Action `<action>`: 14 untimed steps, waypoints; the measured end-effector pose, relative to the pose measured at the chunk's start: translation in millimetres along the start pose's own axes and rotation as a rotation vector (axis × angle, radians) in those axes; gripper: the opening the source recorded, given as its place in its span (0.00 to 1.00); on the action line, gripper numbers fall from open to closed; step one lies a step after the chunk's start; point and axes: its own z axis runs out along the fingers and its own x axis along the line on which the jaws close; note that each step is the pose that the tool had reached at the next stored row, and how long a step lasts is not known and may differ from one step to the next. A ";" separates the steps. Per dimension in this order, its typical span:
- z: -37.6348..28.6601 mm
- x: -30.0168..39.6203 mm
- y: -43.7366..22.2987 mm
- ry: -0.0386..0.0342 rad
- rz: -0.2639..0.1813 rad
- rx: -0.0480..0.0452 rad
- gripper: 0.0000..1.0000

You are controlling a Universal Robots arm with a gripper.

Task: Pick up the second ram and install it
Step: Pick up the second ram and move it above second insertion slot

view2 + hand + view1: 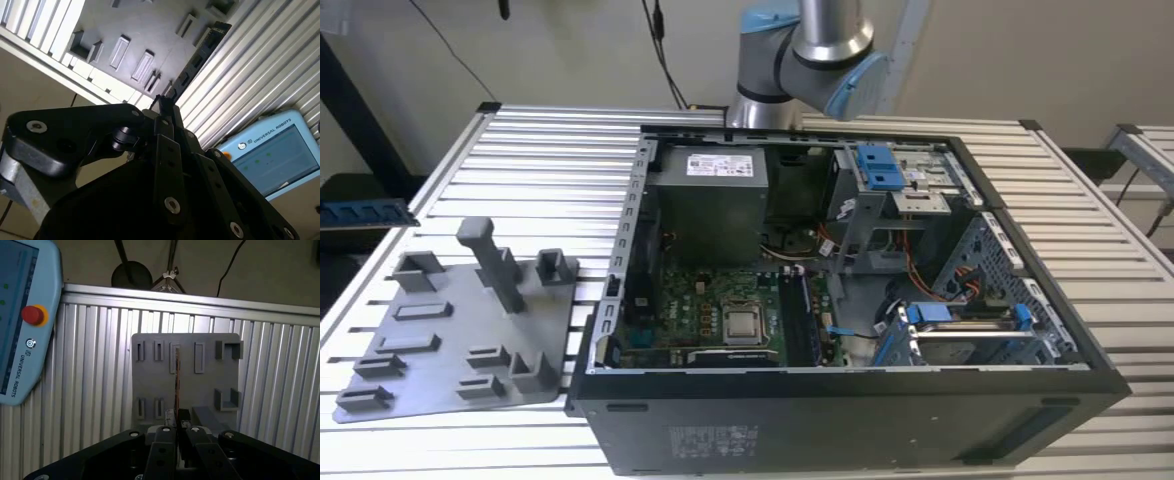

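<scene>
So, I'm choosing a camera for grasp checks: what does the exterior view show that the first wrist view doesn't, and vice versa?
Exterior view, not the first wrist view: the open computer case and its motherboard. First wrist view, not the exterior: the gripper shut on the second ram, seen edge-on, and a teach pendant. Both: the grey fixture plate on the slatted table.

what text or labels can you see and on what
teach pendant: brand lettering on its casing; screen print blurred
power supply label: too small to read
case sticker: too small to read
the second ram in the gripper: no legible print
</scene>
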 end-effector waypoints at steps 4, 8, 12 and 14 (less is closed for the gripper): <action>-0.1 0.0 0.0 0.0000 0.000 0.0000 0.14; -0.1 0.2 -3.0 -0.0001 0.000 -0.0009 0.14; -0.2 0.6 -8.8 -0.0002 0.000 -0.0024 0.14; -0.2 0.9 -12.9 -0.0002 0.000 -0.0035 0.14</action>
